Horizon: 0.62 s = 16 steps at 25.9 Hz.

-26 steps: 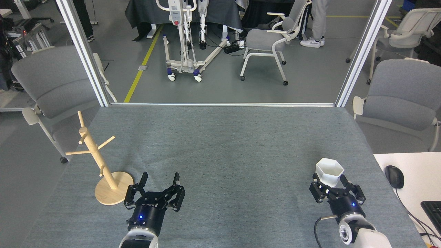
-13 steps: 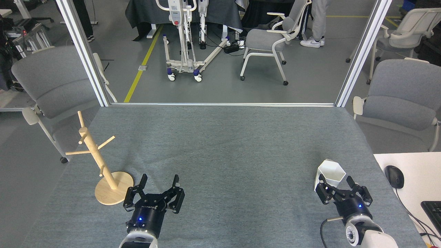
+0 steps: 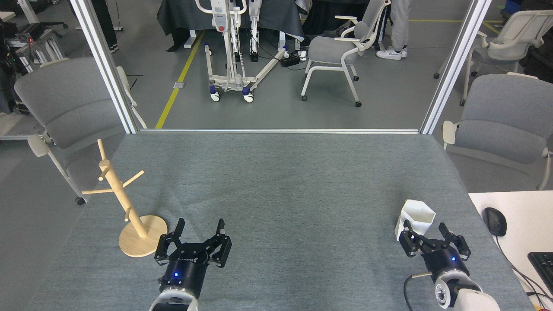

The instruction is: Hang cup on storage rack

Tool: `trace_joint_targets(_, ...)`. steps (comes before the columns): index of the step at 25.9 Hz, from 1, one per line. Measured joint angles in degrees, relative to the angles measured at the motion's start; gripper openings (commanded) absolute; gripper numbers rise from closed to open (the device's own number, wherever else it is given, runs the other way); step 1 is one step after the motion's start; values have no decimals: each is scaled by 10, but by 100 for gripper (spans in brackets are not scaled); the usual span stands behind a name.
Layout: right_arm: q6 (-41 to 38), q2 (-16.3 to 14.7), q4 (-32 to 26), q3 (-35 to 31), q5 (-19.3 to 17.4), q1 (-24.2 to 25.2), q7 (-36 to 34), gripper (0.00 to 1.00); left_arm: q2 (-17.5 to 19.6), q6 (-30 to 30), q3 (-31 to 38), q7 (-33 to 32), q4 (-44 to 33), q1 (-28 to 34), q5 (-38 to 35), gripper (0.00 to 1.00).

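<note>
Covering most of the view, the grey felt-topped table (image 3: pixel 281 185) carries everything of the task. Near its left edge stands the storage rack (image 3: pixel 123 205), a light wooden mug tree whose pole leans slightly away from the camera on a round disc base, all its pegs bare. Just right of that base, the left gripper (image 3: pixel 199 226) hovers well above the table with its fingers spread wide apart, holding and touching nothing. Far across on the right side, the right gripper (image 3: pixel 425 231) also has its fingers apart, reaching around the near side of the cup (image 3: pixel 415 217); whether they press on it I cannot tell. That white hexagonal cup sits tilted on the felt, well apart from the rack.
</note>
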Motion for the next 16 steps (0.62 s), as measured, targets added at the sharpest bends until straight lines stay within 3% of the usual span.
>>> trace_joint_targets(16,12,4,3,21,1,-9,3,100,-2,0,0,-1,8,-5,0,99)
